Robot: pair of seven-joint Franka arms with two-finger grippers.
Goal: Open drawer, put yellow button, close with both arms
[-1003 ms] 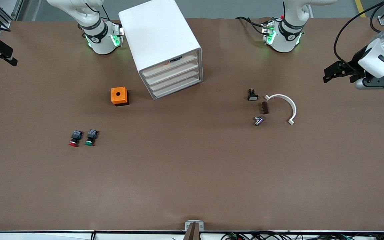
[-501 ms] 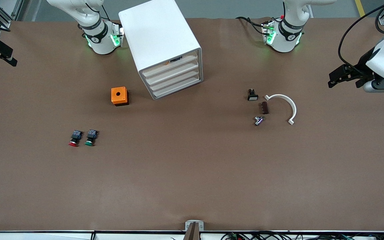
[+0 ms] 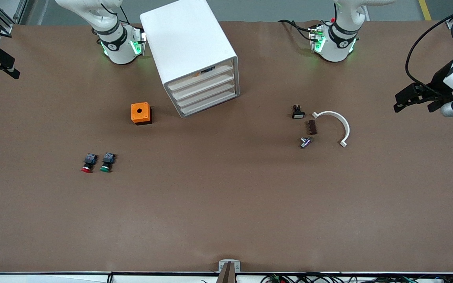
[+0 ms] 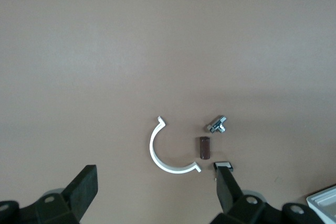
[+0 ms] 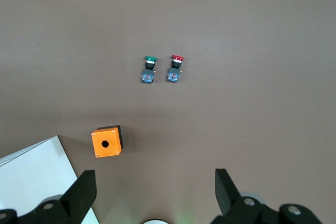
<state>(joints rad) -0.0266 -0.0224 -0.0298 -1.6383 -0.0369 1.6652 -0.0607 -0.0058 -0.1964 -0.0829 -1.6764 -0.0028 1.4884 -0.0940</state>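
Note:
The white cabinet (image 3: 189, 47) stands near the robots' bases, its four cream drawer fronts turned toward the front camera. The top drawer (image 3: 199, 79) is pushed in. A small dark and orange thing (image 3: 207, 71) shows in the slit above its front; I cannot tell whether it is the yellow button, which is nowhere on the table. My left gripper (image 3: 413, 103) is open and empty, in the air at the left arm's end of the table; its own view (image 4: 155, 184) shows it wide open. My right gripper (image 3: 2, 63) waits, open and empty (image 5: 155, 192), at the right arm's end.
An orange box (image 3: 140, 113) sits beside the cabinet. A red-capped button (image 3: 87, 163) and a green-capped button (image 3: 107, 162) lie nearer the front camera. A white curved clip (image 3: 336, 122), a brown block (image 3: 312, 127), a small black part (image 3: 298, 112) and a metal part (image 3: 305, 142) lie toward the left arm's end.
My left gripper has moved farther out toward the left arm's end of the table, away from the cabinet, still open. The right arm and the things on the table have not moved.

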